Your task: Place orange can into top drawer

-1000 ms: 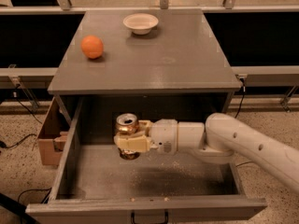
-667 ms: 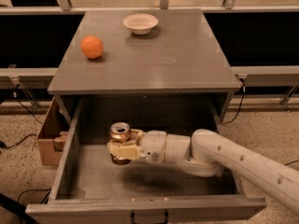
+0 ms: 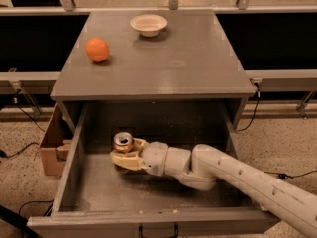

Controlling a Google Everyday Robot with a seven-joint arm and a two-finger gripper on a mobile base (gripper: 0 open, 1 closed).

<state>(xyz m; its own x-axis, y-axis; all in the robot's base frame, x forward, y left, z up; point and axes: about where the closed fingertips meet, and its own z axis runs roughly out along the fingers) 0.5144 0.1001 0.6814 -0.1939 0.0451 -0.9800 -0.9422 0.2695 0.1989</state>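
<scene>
The orange can [image 3: 123, 142] stands upright inside the open top drawer [image 3: 148, 192], toward its left side, silver top showing. My gripper [image 3: 124, 155] reaches in from the right on a white arm and is shut on the can, low over the speckled drawer floor. The can's lower part is hidden behind the fingers [image 3: 121, 158]. The drawer's dark handle [image 3: 157, 230] shows at the front edge.
On the cabinet top [image 3: 198, 58] lie a round orange fruit [image 3: 97, 49] at the left and a white bowl [image 3: 148, 24] at the back. A cardboard box [image 3: 53, 145] stands on the floor left of the drawer. Cables run along the floor.
My gripper has moved left and down inside the drawer with the can in it.
</scene>
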